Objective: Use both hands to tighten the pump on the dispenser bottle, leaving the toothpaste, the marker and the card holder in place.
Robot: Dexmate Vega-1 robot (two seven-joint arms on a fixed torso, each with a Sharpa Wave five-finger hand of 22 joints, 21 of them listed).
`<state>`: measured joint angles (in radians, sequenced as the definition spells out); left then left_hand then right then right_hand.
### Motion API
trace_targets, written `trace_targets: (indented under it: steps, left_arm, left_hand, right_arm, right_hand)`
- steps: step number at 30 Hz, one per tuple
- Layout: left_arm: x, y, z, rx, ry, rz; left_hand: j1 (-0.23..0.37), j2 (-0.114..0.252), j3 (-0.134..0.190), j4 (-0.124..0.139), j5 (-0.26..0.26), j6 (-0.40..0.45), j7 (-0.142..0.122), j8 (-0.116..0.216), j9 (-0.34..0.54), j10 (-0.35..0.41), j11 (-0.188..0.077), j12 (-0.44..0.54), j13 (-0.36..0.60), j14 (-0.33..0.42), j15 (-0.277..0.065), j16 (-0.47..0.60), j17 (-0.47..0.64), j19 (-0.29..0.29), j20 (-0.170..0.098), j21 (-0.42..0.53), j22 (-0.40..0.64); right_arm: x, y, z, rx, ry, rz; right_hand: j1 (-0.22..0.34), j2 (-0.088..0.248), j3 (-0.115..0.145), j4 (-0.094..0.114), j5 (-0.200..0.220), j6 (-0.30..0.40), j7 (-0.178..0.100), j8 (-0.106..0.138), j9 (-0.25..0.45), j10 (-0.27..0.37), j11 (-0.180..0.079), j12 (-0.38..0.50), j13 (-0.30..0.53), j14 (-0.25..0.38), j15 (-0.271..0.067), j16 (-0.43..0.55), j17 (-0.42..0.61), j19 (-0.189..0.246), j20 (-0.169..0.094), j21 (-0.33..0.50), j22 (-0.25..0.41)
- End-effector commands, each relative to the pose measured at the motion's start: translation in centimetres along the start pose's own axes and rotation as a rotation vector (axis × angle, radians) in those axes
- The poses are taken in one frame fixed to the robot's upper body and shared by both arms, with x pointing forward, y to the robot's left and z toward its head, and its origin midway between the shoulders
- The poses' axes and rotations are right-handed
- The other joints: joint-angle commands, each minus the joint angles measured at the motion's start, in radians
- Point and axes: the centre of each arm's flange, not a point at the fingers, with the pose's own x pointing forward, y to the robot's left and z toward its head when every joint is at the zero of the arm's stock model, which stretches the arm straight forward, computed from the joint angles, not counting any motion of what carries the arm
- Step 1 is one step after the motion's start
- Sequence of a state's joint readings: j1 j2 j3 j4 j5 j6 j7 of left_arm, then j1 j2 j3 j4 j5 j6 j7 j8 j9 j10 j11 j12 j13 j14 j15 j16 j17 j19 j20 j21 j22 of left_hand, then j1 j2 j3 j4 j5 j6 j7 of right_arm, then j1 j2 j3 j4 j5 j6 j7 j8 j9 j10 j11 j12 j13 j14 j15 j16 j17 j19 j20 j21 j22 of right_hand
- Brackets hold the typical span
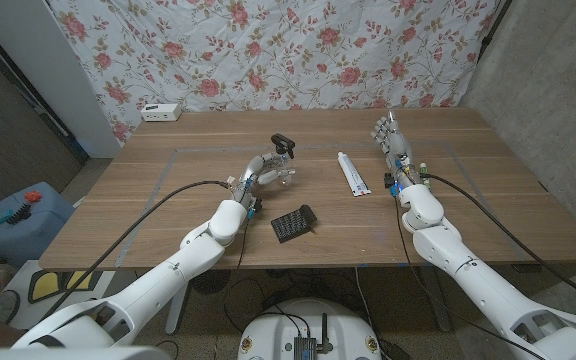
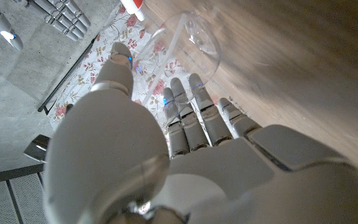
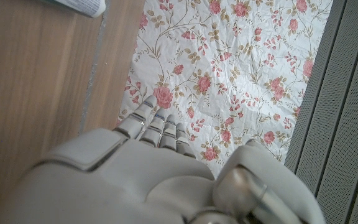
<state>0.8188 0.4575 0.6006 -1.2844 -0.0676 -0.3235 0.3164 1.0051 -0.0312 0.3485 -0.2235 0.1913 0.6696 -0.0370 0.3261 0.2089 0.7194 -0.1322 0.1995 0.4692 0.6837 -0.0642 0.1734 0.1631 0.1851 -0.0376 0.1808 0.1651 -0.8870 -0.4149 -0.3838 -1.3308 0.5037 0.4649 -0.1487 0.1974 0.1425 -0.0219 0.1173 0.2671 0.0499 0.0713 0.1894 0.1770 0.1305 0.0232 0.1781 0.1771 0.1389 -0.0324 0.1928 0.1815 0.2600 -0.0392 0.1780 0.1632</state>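
Observation:
A clear dispenser bottle (image 1: 273, 166) with a black pump (image 1: 283, 144) stands left of the table's middle. My left hand (image 1: 256, 175) grips its body; in the left wrist view the fingers (image 2: 194, 118) curl around the clear bottle (image 2: 194, 46). My right hand (image 1: 394, 141) is over the table to the right, fingers straight and apart, holding nothing, well clear of the bottle. The white toothpaste tube (image 1: 351, 172) lies between the hands. A black card holder (image 1: 293, 223) lies near the front edge. A small green and white marker (image 1: 388, 183) lies beside my right wrist.
A white box (image 1: 161, 111) sits at the table's back left corner. A flowered cloth (image 1: 268, 50) hangs behind the table. A blue container (image 1: 13, 215) is on the floor to the left. Cables run along both forearms.

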Motion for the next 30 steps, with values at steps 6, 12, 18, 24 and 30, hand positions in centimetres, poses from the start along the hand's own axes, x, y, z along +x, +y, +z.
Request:
trace_targets:
  steps: [6,12,18,24,30]
  left_arm:
    - [-0.46,-0.01,-0.54,0.005,0.019,0.001]
    - [-0.69,0.01,-0.76,0.004,0.027,0.0]
    - [-0.8,0.1,-0.9,0.005,0.027,-0.001]
    - [-0.85,0.2,-1.02,0.007,0.026,-0.004]
    - [-0.92,0.3,-1.13,0.01,0.032,-0.005]
  left_hand:
    - [-0.087,0.068,0.074,0.067,-0.003,0.056,-0.061,-0.014,0.002,-0.019,-0.003,-0.005,-0.007,-0.024,-0.099,-0.006,0.0,-0.008,-0.014,0.001,0.003]
    - [-0.087,0.066,0.073,0.066,-0.004,0.058,-0.065,-0.018,0.001,-0.024,-0.003,-0.006,-0.011,-0.027,-0.101,-0.004,0.0,-0.009,-0.011,0.002,0.004]
    - [-0.088,0.065,0.073,0.067,-0.004,0.055,-0.067,-0.023,0.001,-0.027,-0.003,-0.006,-0.014,-0.029,-0.1,-0.002,0.0,-0.01,-0.007,0.002,0.004]
    - [-0.088,0.062,0.071,0.066,-0.005,0.052,-0.067,-0.029,0.0,-0.031,-0.003,-0.006,-0.019,-0.038,-0.107,-0.003,0.0,-0.011,-0.004,0.003,0.004]
    - [-0.084,0.06,0.065,0.065,-0.008,0.031,-0.077,-0.047,-0.001,-0.059,-0.005,-0.012,-0.03,-0.067,-0.108,-0.004,0.002,-0.014,0.002,0.004,0.004]
  right_arm:
    - [-0.46,0.08,-0.48,0.005,-0.001,-0.011]
    - [-0.66,-0.1,-0.32,0.006,-0.002,-0.017]
    - [-0.7,-0.11,-0.4,0.007,-0.004,-0.021]
    - [-0.65,-0.04,-0.59,0.014,-0.005,-0.021]
    - [-0.8,0.15,-0.75,0.015,-0.004,-0.022]
  right_hand:
    - [0.005,-0.002,0.007,0.005,0.007,0.004,-0.006,0.004,0.001,0.009,0.0,0.01,0.001,0.002,-0.007,-0.002,0.001,0.01,-0.078,0.011,0.002]
    - [0.007,-0.002,0.009,0.004,0.008,0.006,-0.01,0.004,0.001,0.011,0.0,0.01,0.001,0.002,-0.009,-0.002,0.001,0.012,-0.076,0.011,0.002]
    - [0.008,-0.002,0.01,0.003,0.009,0.008,-0.011,0.004,0.001,0.013,0.0,0.011,0.001,0.003,-0.009,-0.002,0.001,0.013,-0.076,0.011,0.002]
    - [0.009,-0.002,0.012,0.002,0.01,0.009,-0.014,0.004,0.001,0.014,0.002,0.011,0.001,0.003,-0.009,-0.002,0.001,0.015,-0.076,0.011,0.002]
    - [0.01,-0.003,0.013,0.001,0.01,0.009,-0.015,0.003,0.001,0.013,0.0,0.01,0.002,0.002,-0.011,-0.002,0.001,0.015,-0.075,0.011,0.002]
